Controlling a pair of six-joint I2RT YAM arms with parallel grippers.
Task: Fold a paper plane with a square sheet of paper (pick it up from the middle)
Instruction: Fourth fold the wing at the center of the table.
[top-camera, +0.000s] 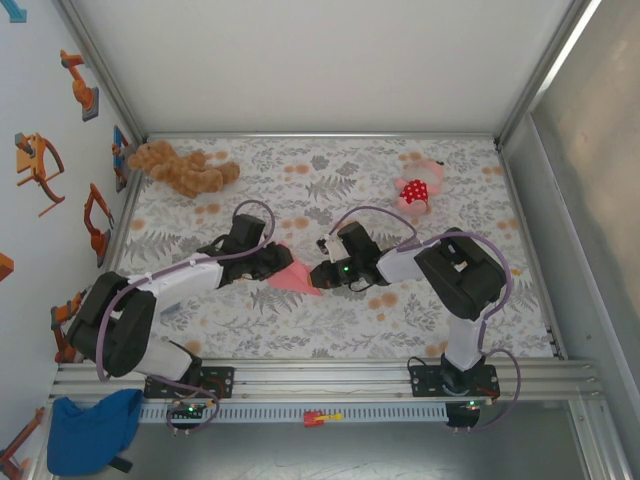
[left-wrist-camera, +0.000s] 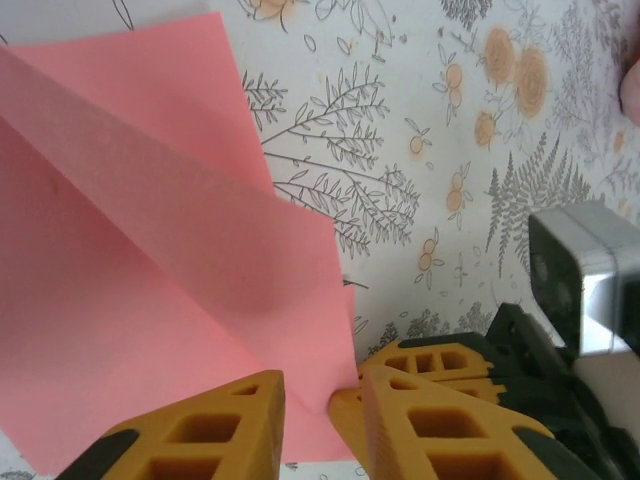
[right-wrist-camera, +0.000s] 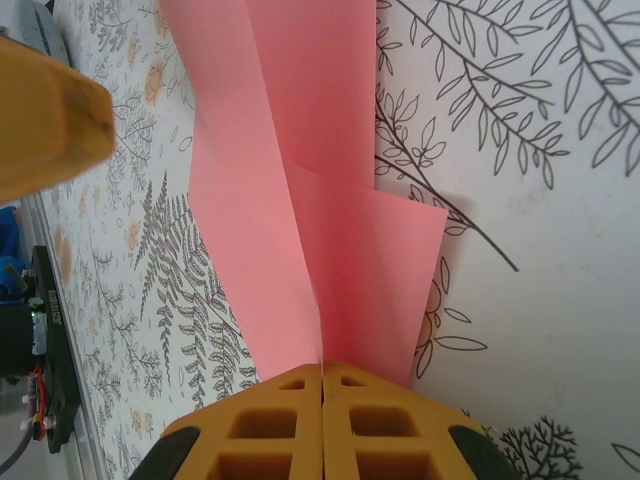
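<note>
The salmon-pink sheet of paper (top-camera: 296, 277) is creased and lifted between the two grippers at the middle of the floral table. In the right wrist view the sheet of paper (right-wrist-camera: 300, 150) rises in a ridge whose crease runs straight into my right gripper (right-wrist-camera: 322, 368), which is shut on it. In the left wrist view the sheet of paper (left-wrist-camera: 140, 260) fans out to the left. My left gripper (left-wrist-camera: 320, 385) has its yellow fingers (left-wrist-camera: 200, 430) apart above the paper, right beside the right gripper's fingertips (left-wrist-camera: 440, 360). From above, the left gripper (top-camera: 275, 262) and right gripper (top-camera: 322, 275) almost meet.
A brown teddy (top-camera: 180, 168) lies at the back left. At the back right lies a pink plush toy with a red dotted patch (top-camera: 417, 190). A blue cloth (top-camera: 92, 430) sits off the table at the near left. White walls close in the table's left, back and right sides.
</note>
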